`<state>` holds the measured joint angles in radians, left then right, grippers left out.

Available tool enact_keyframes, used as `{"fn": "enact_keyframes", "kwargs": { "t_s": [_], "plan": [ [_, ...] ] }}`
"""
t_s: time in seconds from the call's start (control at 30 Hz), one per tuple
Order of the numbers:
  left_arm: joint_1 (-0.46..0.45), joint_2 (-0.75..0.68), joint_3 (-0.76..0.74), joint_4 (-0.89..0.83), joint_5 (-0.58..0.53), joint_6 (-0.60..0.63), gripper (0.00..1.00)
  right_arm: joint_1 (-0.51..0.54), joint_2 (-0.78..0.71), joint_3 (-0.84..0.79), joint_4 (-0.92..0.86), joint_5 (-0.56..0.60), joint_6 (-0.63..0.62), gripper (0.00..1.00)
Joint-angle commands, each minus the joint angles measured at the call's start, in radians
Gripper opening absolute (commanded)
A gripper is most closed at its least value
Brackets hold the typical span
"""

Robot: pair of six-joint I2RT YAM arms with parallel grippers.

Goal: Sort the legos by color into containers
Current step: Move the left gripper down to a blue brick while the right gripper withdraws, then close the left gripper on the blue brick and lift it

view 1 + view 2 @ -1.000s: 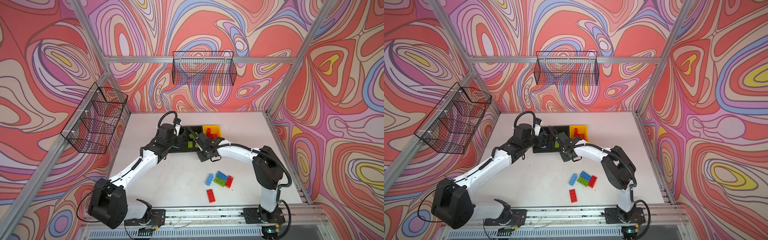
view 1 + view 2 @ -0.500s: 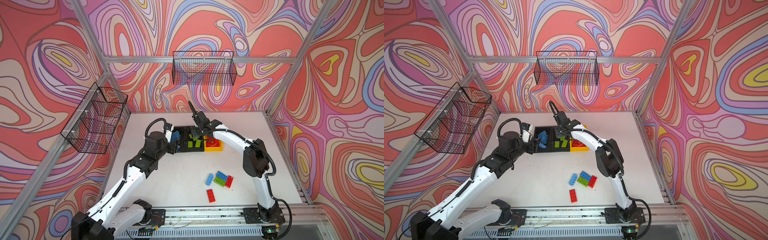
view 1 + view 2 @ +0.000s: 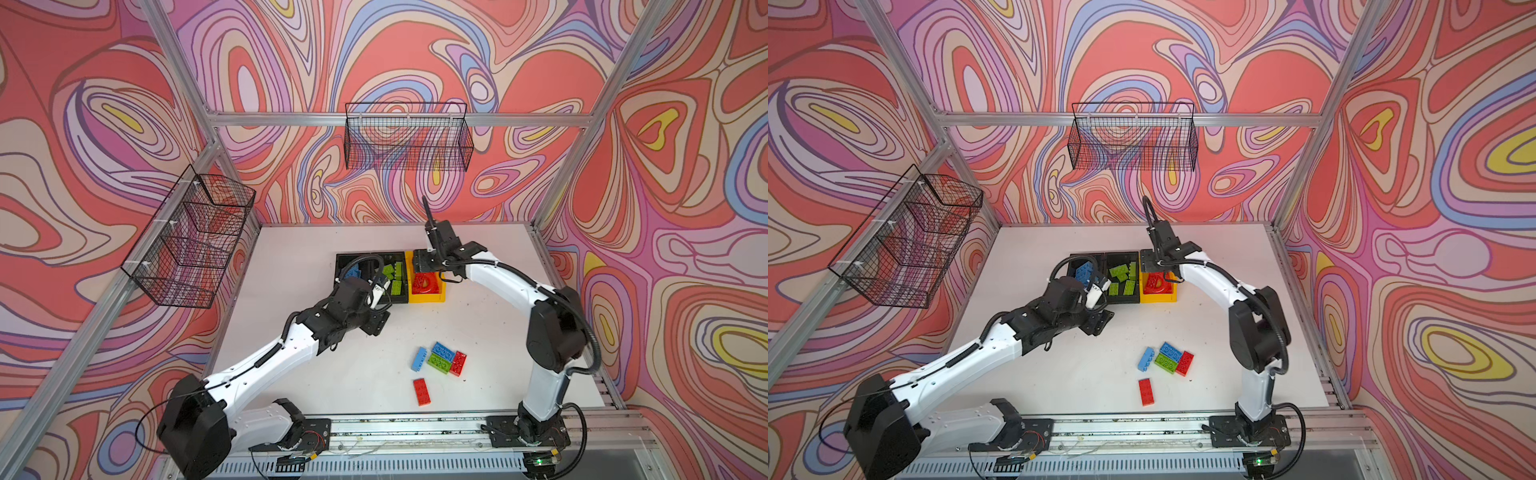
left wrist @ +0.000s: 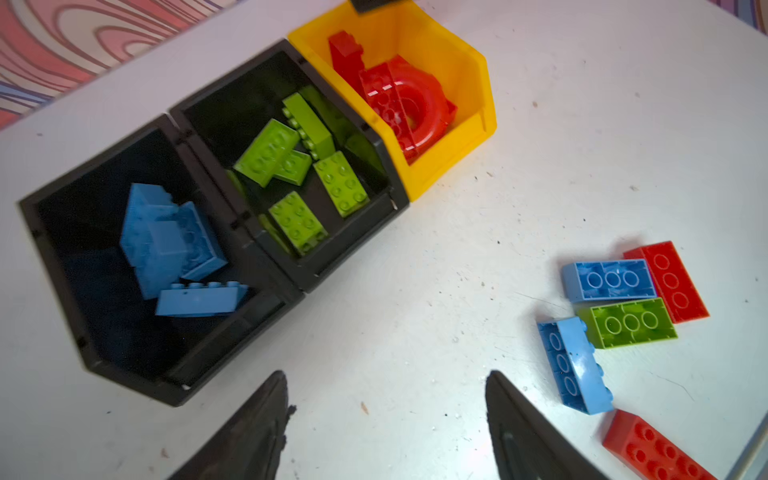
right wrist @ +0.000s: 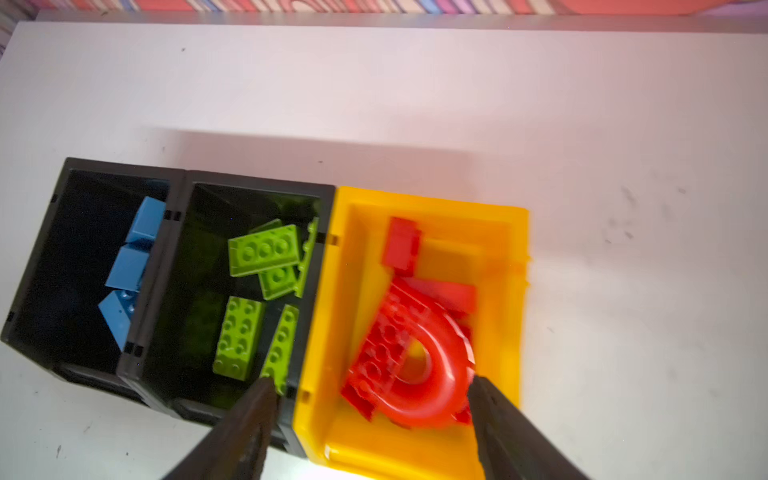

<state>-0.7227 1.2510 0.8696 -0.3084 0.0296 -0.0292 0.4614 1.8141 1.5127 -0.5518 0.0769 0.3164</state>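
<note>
In a row: end black bin [image 5: 120, 166] holds blue bricks [image 4: 166, 245], middle black bin [image 5: 257, 180] green bricks [image 4: 266, 151], yellow bin [image 5: 324, 311] red bricks [image 5: 401, 245] and a red arch [image 5: 419, 407]. Five loose bricks [image 3: 439, 363] lie on the table [image 3: 332, 374], apart from that row. Jaws apart and empty: left gripper [image 4: 385, 374] over the table, right gripper [image 5: 372, 384] over the yellow bin.

Three touching containers [image 4: 353, 249] hold colour-sorted legos [image 4: 340, 183]; five loose bricks [image 4: 625, 322] lie nearby.

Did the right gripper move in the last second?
Yes. In a top view the right gripper was on the near side of the yellow bin; it has moved up-frame and now hangs open above that bin.
</note>
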Motion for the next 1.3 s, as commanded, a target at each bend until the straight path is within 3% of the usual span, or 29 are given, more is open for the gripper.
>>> {"fn": "enact_keyframes", "kwargs": {
  "t_s": [0.0,0.2,0.37,0.53,1.03,1.27],
  "plan": [
    [-0.076,0.063,0.022,-0.005,0.006,-0.05,0.78,-0.06,-0.087,-0.08,0.027,0.013,0.015,0.78],
    [-0.208,0.21,0.072,-0.006,0.014,-0.093,0.78,-0.127,-0.143,-0.147,0.03,-0.005,0.012,0.78],
    [-0.24,0.314,0.126,-0.03,0.062,-0.114,0.78,-0.151,-0.169,-0.17,0.029,-0.006,0.008,0.77],
    [-0.253,0.405,0.199,-0.081,0.113,-0.132,0.76,-0.168,-0.194,-0.199,0.031,0.002,0.006,0.77],
    [-0.303,0.531,0.237,-0.155,0.085,-0.141,0.66,-0.187,-0.246,-0.306,0.05,0.017,0.011,0.77],
    [-0.304,0.575,0.239,-0.155,0.052,-0.167,0.51,-0.191,-0.262,-0.326,0.053,0.02,0.015,0.77]
  ]
}}
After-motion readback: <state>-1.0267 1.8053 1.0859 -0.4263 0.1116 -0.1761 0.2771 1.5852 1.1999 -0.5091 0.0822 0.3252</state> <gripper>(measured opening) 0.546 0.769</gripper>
